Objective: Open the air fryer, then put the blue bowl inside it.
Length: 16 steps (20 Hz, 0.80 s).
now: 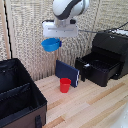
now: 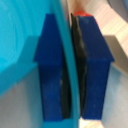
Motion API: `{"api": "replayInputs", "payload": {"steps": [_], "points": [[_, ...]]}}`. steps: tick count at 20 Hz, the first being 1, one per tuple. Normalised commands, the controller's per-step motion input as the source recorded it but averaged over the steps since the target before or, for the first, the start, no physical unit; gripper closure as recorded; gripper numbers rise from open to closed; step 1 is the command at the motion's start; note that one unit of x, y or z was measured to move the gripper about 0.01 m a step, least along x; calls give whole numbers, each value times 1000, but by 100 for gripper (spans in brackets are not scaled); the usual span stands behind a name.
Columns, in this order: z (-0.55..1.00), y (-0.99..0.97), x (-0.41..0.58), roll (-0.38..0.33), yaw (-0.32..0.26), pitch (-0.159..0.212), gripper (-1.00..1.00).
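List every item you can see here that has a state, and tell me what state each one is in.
air fryer: drawer pulled open
blue bowl: lifted in the air, held by its rim
gripper: jaws shut on the bowl's rim
red cup: upright on the table
black fabric case: lid open

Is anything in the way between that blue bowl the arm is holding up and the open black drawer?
Nothing visible blocks it. The blue bowl hangs high in the gripper; the air fryer drawer stands open toward the exterior view's right. The red cup and dark-blue panel sit lower.
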Motion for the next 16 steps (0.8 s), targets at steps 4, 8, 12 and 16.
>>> {"api": "replayInputs", "payload": {"steps": [4, 8, 12, 16], "points": [[291, -678, -185, 16, -180, 16, 100], [179, -621, -224, 12, -207, 11, 100], [39, -576, -247, 3, -231, 13, 100], [-204, -529, -194, 0, -263, -46, 100]]}}
